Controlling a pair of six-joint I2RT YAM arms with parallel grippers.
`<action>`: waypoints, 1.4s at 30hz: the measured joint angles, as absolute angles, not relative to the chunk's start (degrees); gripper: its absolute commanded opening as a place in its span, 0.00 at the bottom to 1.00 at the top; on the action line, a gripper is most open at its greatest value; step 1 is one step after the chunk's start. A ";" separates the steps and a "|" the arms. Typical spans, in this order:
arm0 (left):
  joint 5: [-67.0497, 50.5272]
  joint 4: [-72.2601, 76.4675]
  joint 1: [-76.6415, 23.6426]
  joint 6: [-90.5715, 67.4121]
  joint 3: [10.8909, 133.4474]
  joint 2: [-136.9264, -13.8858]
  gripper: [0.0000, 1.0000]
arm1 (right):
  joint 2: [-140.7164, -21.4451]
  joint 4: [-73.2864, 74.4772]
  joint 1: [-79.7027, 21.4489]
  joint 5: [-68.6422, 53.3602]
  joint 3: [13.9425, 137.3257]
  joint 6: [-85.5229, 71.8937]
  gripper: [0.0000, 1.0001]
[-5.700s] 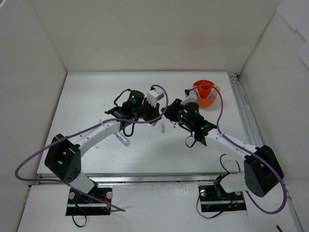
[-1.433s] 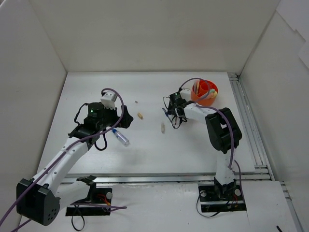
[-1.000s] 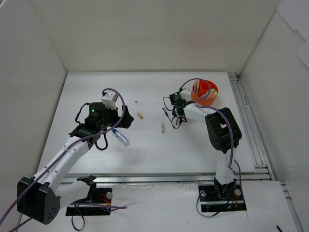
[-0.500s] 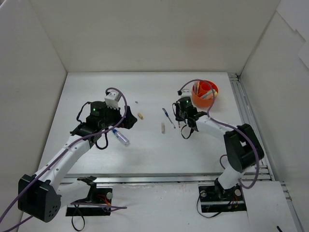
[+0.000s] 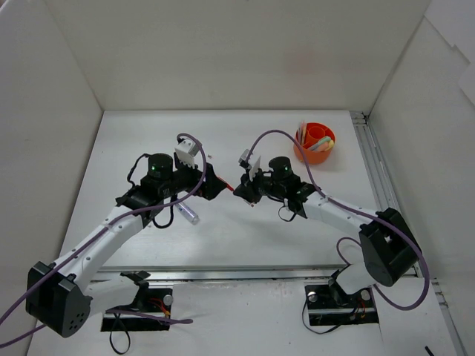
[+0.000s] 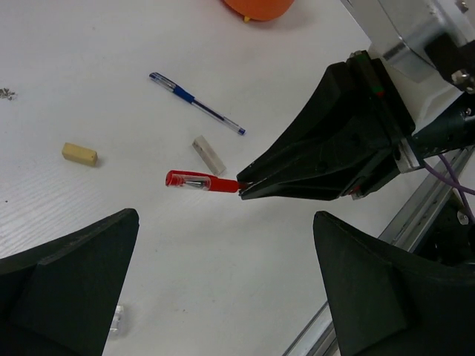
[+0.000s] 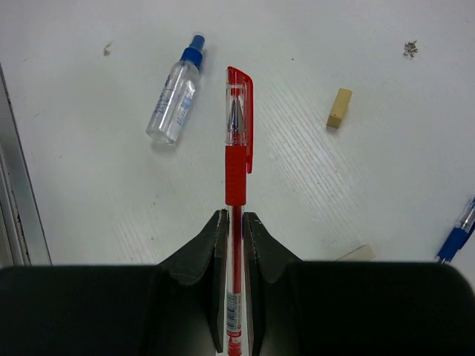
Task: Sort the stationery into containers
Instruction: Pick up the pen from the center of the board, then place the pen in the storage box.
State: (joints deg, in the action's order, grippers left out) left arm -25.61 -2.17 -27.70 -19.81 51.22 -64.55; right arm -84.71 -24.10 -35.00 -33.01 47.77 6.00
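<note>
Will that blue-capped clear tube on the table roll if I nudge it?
Probably: the blue-capped clear tube lies on its side and looks round, so a sideways push likely rolls it. Its clear, seemingly empty body suggests light, smooth plastic that may slip when pinched.

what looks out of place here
Nothing spilled or damaged. A blue pen, beige stub, pale stub and clear tube lie loose outside the orange pot; the right fingers clamp a red pen.

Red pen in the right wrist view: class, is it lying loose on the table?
No, the right gripper is shut on the barrel of the red pen, whose capped end pokes out ahead.
</note>
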 measured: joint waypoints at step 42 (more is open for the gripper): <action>-29.91 6.09 -28.08 -25.74 51.35 -68.10 0.83 | -71.99 -39.13 -45.47 -8.80 39.27 3.11 0.00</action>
